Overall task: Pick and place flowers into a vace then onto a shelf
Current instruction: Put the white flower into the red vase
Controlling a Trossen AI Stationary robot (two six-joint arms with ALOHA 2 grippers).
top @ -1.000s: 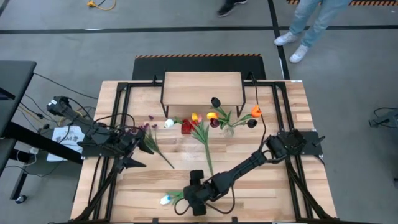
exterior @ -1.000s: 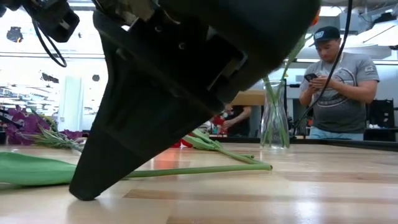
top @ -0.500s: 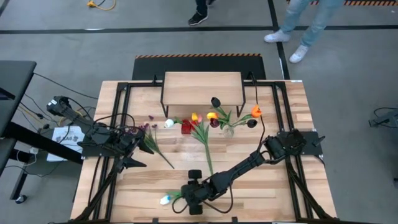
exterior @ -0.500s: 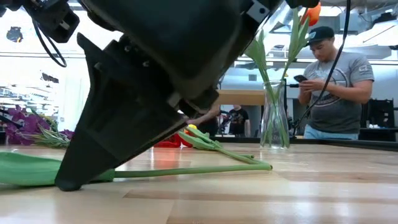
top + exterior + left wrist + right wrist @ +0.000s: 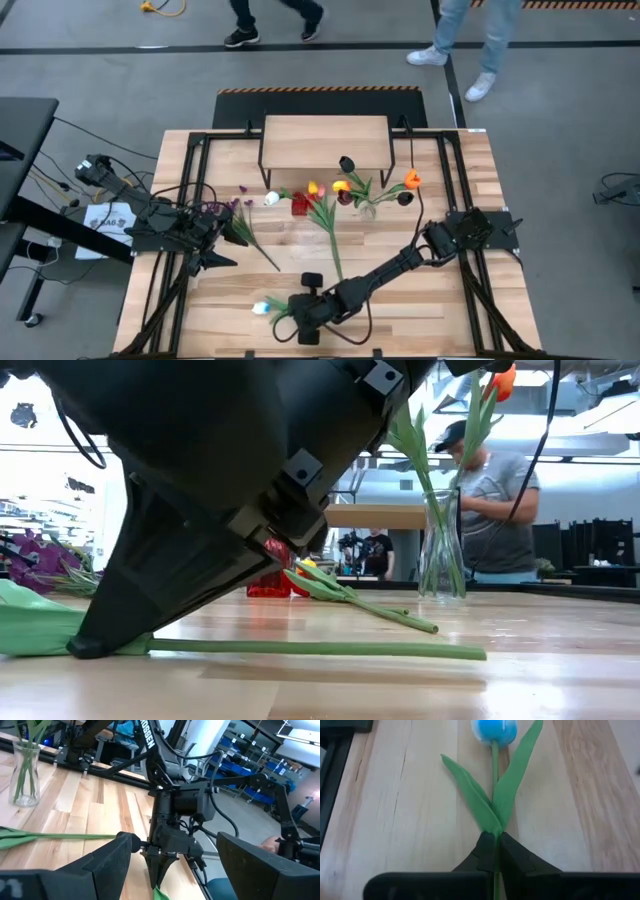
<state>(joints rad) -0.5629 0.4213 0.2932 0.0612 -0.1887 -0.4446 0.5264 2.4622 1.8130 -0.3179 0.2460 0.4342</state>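
At about 7 o'clock on the light-wood plank surface [image 5: 420,300], the blue-headed artificial tulip with a long green stem [image 5: 494,785] is pinched at mid-stem, just below its leaves, by the right claw [image 5: 496,851]. It is judged light, thin and bendy, so a grip near the leaves should limit drooping. The left claw [image 5: 167,847] is held wide at 9 o'clock.

Right fingers [image 5: 495,851] now pinching tulip stem [image 5: 494,760]

Right gripper [image 5: 495,851] shut; left gripper [image 5: 170,857] open.

High view looks straight down on the whole table [image 5: 440,300]. Low view sits at tabletop level, very near the right arm. Both show the vase [image 5: 441,545] right of centre.
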